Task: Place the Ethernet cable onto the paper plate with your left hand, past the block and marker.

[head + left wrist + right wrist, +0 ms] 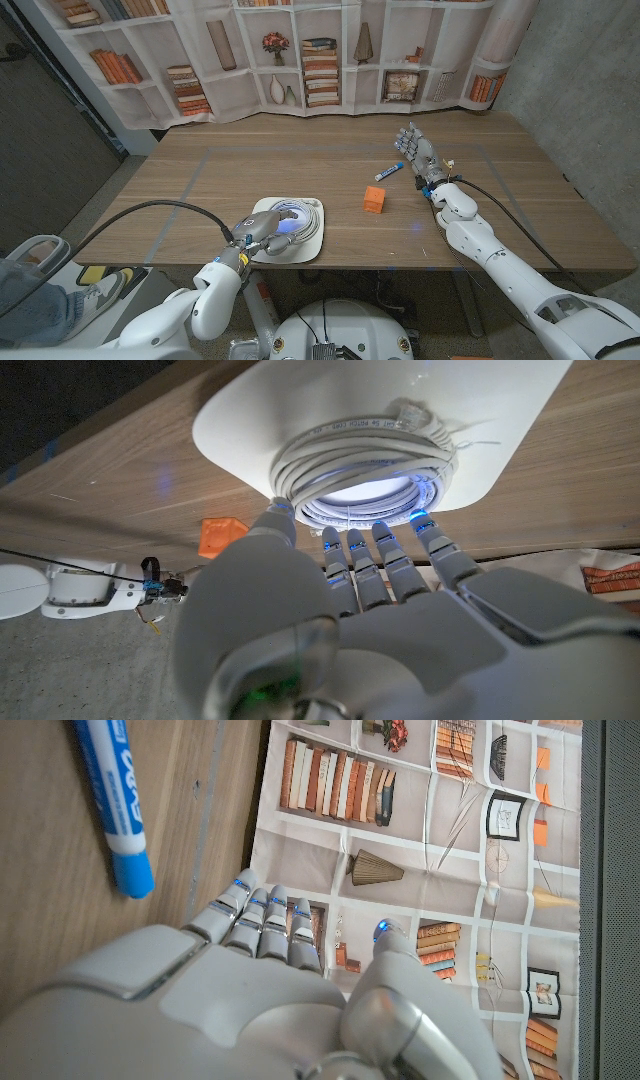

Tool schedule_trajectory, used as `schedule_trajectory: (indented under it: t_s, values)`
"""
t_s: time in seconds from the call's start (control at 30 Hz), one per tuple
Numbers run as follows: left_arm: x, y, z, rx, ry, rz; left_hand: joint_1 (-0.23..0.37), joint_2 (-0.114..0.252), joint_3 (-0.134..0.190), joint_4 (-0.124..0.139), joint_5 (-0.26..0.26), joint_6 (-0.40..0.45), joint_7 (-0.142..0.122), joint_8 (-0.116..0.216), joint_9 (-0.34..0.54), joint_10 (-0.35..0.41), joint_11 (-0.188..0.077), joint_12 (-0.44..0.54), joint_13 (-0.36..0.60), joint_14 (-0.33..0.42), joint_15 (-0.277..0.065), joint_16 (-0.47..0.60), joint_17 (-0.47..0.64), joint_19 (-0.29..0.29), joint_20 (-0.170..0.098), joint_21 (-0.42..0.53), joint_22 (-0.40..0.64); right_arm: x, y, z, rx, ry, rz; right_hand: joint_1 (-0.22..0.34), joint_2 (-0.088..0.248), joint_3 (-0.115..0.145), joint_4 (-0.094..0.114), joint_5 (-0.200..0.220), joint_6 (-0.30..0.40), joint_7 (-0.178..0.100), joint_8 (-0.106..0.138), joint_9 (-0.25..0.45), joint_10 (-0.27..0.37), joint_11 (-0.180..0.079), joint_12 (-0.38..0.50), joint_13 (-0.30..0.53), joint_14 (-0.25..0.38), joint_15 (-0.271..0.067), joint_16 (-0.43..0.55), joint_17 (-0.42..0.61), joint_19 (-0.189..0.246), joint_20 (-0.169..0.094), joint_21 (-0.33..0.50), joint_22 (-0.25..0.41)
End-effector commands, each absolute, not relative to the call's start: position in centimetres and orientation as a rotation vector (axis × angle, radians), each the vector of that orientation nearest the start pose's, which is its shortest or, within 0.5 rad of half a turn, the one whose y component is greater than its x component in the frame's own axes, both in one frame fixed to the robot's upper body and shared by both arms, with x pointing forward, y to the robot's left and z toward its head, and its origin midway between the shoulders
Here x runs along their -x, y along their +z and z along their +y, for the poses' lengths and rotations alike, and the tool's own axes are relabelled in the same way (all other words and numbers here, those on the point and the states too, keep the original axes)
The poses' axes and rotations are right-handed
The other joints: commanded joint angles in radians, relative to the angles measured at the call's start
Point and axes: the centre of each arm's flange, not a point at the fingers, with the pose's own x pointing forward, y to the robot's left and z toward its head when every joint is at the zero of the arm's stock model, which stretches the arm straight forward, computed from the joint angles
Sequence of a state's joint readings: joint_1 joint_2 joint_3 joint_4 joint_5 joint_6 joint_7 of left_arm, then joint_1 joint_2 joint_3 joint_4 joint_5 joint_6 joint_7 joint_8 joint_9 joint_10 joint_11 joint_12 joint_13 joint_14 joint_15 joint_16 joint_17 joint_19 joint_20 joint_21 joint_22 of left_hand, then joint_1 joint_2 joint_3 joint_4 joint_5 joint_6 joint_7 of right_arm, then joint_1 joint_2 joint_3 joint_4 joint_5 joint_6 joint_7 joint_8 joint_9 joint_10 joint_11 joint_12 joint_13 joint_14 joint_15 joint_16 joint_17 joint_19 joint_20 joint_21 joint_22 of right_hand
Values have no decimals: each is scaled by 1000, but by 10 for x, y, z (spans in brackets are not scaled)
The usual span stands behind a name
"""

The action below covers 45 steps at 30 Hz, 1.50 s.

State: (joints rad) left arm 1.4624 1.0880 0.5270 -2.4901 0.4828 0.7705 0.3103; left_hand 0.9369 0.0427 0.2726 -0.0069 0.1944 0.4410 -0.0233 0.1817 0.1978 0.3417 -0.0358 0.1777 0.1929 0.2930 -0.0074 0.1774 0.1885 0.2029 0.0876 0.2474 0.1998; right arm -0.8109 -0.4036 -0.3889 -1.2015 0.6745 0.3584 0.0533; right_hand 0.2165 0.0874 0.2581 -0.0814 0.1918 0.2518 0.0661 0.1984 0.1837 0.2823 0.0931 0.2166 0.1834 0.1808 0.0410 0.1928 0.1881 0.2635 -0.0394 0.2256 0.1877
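The grey Ethernet cable point(297, 219) lies coiled on the white paper plate point(300, 256) near the table's front edge. My left hand point(258, 233) is at the plate's near left rim with its fingers stretched out and apart. In the left wrist view its fingertips point(420, 525) end right at the coil point(370, 460) on the plate point(250, 410); nothing is gripped. An orange block point(374, 200) stands right of the plate, and a blue marker point(388, 171) lies beyond it. My right hand point(417, 152) points level toward the table's far edge, empty, just right of the marker point(112, 790).
The orange block point(218, 538) also shows past the plate in the left wrist view, with my right arm point(70, 588) behind it. A bookshelf backdrop point(300, 60) runs along the table's far edge. Bare wood stretches across the far left of the table.
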Motion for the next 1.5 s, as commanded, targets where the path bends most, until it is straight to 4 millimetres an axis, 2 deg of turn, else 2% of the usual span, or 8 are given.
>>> schedule_trajectory:
  t_s: [0.03,0.47,0.93,1.1,1.5]
  values:
    - [-411,-124,214,-1305,87,-423,-8,-1,-5,2,9,-5,-2,5,2,-3,0,6,5,-10,-3,3,4,-10,-1,-3,2,-663,-34,-259,-139,234,-622,8,-2,5,-5,-7,10,4,-1,5,9,2,2,5,6,0,0,2,9,-3,-2,2]
    - [-412,-117,229,-1232,125,-471,-13,2,-7,5,11,-8,-2,9,2,-10,4,9,5,-27,-6,3,4,-18,-10,-5,3,-659,-31,-257,-135,232,-630,9,-1,6,-6,-8,10,3,-2,5,10,4,2,5,5,-1,0,2,10,-3,-3,2]
    - [-409,-107,228,-1252,141,-507,-17,2,-9,6,13,-6,-3,13,1,-1,-8,16,5,-20,-15,10,4,-24,-15,-6,5,-657,-33,-258,-139,226,-628,8,-1,6,-6,-8,10,2,-2,5,10,1,2,5,6,-2,0,3,10,-3,-4,2]
    - [-407,-104,227,-1254,145,-520,-19,3,-10,7,13,-9,-3,12,1,-6,-3,15,5,-24,-15,10,4,-28,-13,-7,5,-659,-34,-256,-141,228,-625,9,-1,6,-6,-9,10,3,-2,5,10,1,2,5,6,-2,0,3,10,-2,-4,2]
    - [-402,-98,231,-1246,180,-556,-26,3,-14,10,14,-19,-14,11,1,-16,-19,14,4,-39,-10,8,4,-45,-6,-12,6,-661,-35,-255,-143,225,-624,9,-1,6,-7,-9,11,3,-2,5,10,1,1,5,7,-1,0,3,10,-2,-5,2]
